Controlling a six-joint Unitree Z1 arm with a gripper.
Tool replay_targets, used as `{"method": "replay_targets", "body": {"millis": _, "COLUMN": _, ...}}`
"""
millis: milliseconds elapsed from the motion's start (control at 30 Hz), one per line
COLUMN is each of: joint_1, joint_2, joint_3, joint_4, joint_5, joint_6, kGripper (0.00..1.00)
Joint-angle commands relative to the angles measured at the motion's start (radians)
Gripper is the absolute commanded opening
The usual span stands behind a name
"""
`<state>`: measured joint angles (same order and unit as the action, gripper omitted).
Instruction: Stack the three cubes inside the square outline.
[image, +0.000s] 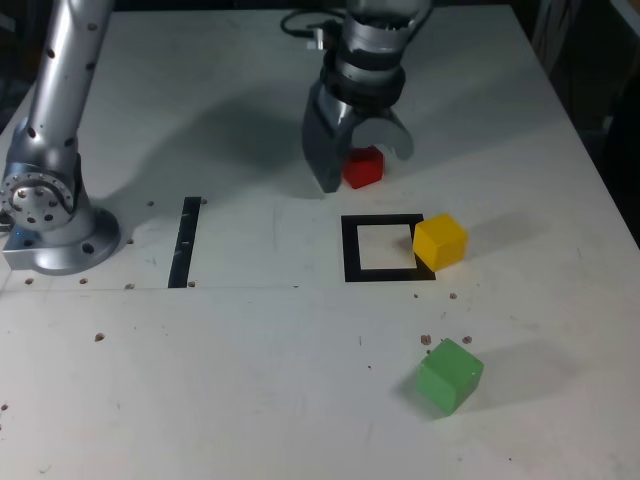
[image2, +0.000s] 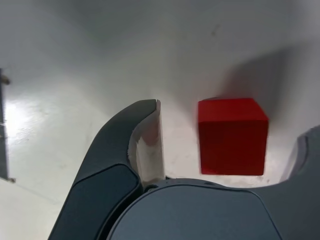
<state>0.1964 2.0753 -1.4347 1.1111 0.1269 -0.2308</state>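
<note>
The gripper (image: 362, 160) stands low over the table (image: 250, 380) at the far middle of the exterior view, its jaws spread wide with the red cube (image: 363, 167) between them. In the wrist view the gripper (image2: 227, 145) shows one finger clear of the red cube (image2: 231, 136) on one side, with bare table in the gap; the other finger only edges into the picture. Neither finger appears to touch the cube, so this reads as a straddle set up for a grasp, not yet a hold.

Going from the exterior view's left to its right: the arm's base (image: 50, 215) sits at the left edge. Next comes a narrow black strip (image: 185, 242), flat on the table and plainly not the goal. Then the square outline (image: 385, 247), near the middle, with its white centre bare: no cube is stacked there yet. The red cube lies just beyond the outline's far side, so it would need only a short carry towards the near side. The yellow cube (image: 440, 241) rests at the outline's right edge, overlapping the black border, probably too far off-centre to serve as a base. The green cube (image: 449, 374) sits well apart, nearer the camera and right, tilted askew to the outline.
</note>
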Motion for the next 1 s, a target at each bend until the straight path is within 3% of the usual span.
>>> {"method": "replay_targets", "body": {"millis": 0, "joint_1": 0.005, "joint_2": 0.014, "joint_3": -0.008, "joint_4": 0.0, "joint_5": -0.006, "joint_6": 0.005, "kGripper": 0.87}}
{"method": "replay_targets", "body": {"millis": 100, "joint_1": 0.01, "joint_2": 0.019, "joint_3": -0.012, "joint_4": 0.004, "joint_5": -0.005, "joint_6": 0.008, "kGripper": 0.79}}
{"method": "replay_targets", "body": {"millis": 300, "joint_1": 0.018, "joint_2": 0.018, "joint_3": -0.022, "joint_4": 0.003, "joint_5": 0.014, "joint_6": 0.008, "kGripper": 0.43}}
{"method": "replay_targets", "body": {"millis": 400, "joint_1": 0.018, "joint_2": 0.015, "joint_3": -0.024, "joint_4": 0.002, "joint_5": 0.019, "joint_6": 0.009, "kGripper": 0.32}}
{"method": "replay_targets", "body": {"millis": 800, "joint_1": 0.018, "joint_2": 0.028, "joint_3": -0.04, "joint_4": -0.005, "joint_5": 0.005, "joint_6": 0.037, "kGripper": 0.22}}
{"method": "replay_targets", "body": {"millis": 967, "joint_1": 0.005, "joint_2": 0.005, "joint_3": -0.073, "joint_4": 0.04, "joint_5": 0.009, "joint_6": 0.053, "kGripper": 0.19}}
